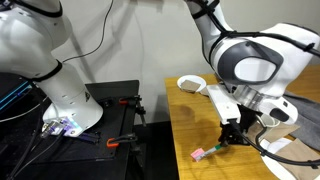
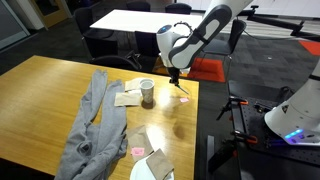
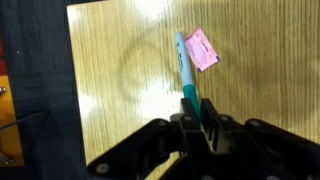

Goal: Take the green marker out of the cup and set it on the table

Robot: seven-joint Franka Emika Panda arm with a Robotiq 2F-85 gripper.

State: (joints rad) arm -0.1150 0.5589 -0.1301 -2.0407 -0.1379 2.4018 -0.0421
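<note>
Wrist view close above shared table [image 3: 120, 100]

The marker's [image 3: 186, 72] upper end hides between the gripper's [image 3: 198, 118] fingers; the bowl [image 2: 138, 172] at the table's [image 2: 50, 90] corner is cropped.

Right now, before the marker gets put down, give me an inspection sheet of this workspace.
Surface: the table, light wood, straight edge.
Job's things: the green marker is out of the cup, tilted over the wood; whether its tip touches cannot be told. The cup stands upright.
Clutter: pink scrap beside the marker; grey cloth; paper by the cup; white bowl.
Pincer: the pincer is shut on the marker's green end.
Cables: dark cables by the arm's base on the black bench.
Surroundings: a white table and chairs behind.
</note>
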